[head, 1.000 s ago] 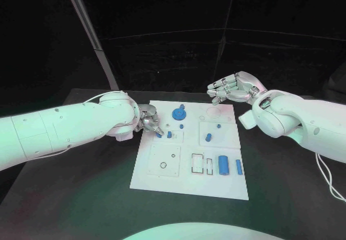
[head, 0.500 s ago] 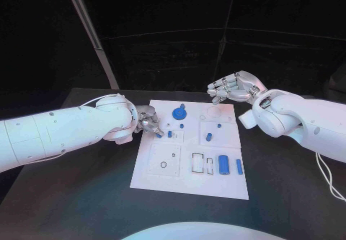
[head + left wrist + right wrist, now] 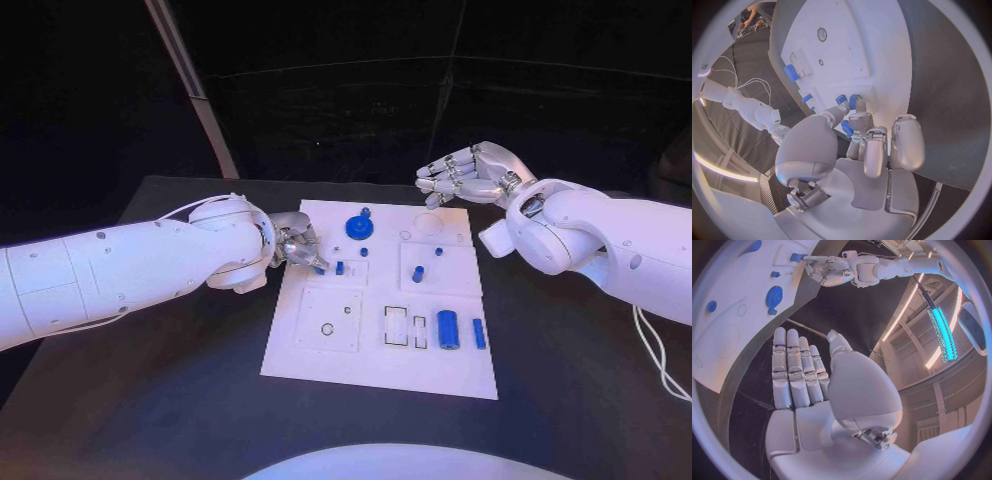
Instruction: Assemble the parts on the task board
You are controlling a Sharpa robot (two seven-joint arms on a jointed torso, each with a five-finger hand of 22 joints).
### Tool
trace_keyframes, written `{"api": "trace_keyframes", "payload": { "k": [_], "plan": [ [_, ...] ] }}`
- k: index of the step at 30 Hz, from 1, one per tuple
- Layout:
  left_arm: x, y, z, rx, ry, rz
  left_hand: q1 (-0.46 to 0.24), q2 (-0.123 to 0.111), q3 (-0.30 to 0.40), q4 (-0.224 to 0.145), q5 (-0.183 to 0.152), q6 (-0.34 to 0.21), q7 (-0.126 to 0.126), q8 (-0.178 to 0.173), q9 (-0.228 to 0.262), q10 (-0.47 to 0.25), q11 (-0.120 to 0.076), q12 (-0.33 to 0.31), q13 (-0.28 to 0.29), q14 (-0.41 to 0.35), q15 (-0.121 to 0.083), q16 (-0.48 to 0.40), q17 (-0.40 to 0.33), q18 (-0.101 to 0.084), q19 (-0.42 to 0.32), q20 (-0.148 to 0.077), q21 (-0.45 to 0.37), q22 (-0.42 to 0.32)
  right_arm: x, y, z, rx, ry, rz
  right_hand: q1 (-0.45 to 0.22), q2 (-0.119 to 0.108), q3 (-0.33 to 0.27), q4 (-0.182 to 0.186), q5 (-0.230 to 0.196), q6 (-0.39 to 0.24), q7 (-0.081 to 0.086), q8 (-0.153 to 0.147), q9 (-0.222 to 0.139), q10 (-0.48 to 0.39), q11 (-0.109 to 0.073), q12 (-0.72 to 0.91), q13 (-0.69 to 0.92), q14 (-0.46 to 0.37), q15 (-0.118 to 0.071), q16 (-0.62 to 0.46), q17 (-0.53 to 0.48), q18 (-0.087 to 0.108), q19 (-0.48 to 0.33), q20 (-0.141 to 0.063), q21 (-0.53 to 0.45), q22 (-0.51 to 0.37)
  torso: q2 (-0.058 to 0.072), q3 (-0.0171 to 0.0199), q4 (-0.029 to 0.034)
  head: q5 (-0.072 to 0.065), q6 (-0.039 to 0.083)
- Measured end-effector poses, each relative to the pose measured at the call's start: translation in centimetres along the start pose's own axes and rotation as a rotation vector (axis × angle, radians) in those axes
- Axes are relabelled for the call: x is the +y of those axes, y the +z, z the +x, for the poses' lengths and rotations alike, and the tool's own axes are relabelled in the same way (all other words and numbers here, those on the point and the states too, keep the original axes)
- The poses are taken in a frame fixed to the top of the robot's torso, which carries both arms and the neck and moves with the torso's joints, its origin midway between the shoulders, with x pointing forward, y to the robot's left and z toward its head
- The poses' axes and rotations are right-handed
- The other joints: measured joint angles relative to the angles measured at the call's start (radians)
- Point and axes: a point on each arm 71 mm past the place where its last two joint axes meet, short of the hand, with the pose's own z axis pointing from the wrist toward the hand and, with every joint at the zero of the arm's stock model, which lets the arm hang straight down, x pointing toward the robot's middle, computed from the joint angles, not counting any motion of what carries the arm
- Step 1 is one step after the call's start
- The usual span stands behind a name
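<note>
Head view: the board [image 3: 378, 345] lies flat in the middle of the table [image 3: 144, 400], long side running away from me. My left hand [image 3: 300, 246] sits at the board's left edge, near the far end, fingers bunched downward over a small blue peg [image 3: 317, 268] at that edge. In the left wrist view the fingertips [image 3: 856, 105] close around a blue peg [image 3: 847, 128] just off the board [image 3: 848, 45] rim; I judge it pinched, though the contact itself is partly hidden by the fingers. A second peg [image 3: 339, 267] stands just beside that hand on the board. A blue gear [image 3: 358, 229] sits near the far end, with a small stud [image 3: 362, 252] close to it. Toward the middle stand a peg [image 3: 417, 273] and a smaller stud [image 3: 438, 251]. Near the right side, two cylinders, one thick [image 3: 447, 329] and one thin [image 3: 477, 334], lie on their sides beside rectangular outlines [image 3: 404, 328]. My right hand [image 3: 464, 174] hangs above the far right corner of the board, clear of it, fingers curled loosely and holding nothing; in the right wrist view its fingers [image 3: 798, 370] lie side by side, straight, with the thumb apart, and the gear [image 3: 774, 296] shows beyond them.
</note>
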Motion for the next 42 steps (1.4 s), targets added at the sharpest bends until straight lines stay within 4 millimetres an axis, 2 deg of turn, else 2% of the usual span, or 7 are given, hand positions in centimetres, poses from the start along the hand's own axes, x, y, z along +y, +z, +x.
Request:
{"api": "trace_keyframes", "payload": {
  "k": [15, 42],
  "plan": [
    [0.23, 0.67, -0.20, -0.026, 0.011, -0.010, -0.005, -0.005, 0.000, 0.000, 0.004, 0.001, -0.001, 0.003, 0.001, 0.002, -0.001, 0.000, -0.004, 0.000, 0.000, 0.000, 0.000, 0.000, 0.000, 0.000, 0.004, 0.000, -0.02, 0.02, -0.02, 0.000, 0.000, 0.000, 0.000, 0.000, 0.000, 0.000, 0.000, 0.000, 0.000, 0.000, 0.000, 0.000, 0.000, 0.000, 0.000, 0.000, 0.000, 0.000, 0.000, 0.000, 0.000, 0.000, 0.000, 0.000, 0.001, -0.0002, -0.0010, -0.001, -0.002],
    [0.20, 0.75, -0.21, -0.002, 0.045, -0.010, 0.001, -0.011, 0.000, 0.000, 0.003, 0.002, -0.001, 0.008, 0.001, 0.005, -0.005, 0.001, 0.007, 0.000, 0.000, 0.000, 0.000, 0.000, 0.000, 0.000, 0.004, 0.002, -0.04, 0.07, 0.03, 0.005, 0.001, 0.000, 0.000, 0.000, 0.000, 0.000, 0.000, 0.000, 0.000, 0.000, 0.000, 0.000, 0.000, 0.000, 0.000, 0.000, 0.000, 0.000, 0.000, 0.000, 0.000, 0.000, 0.000, 0.000, 0.000, 0.0003, -0.0006, -0.002, -0.008]
  ]
}}
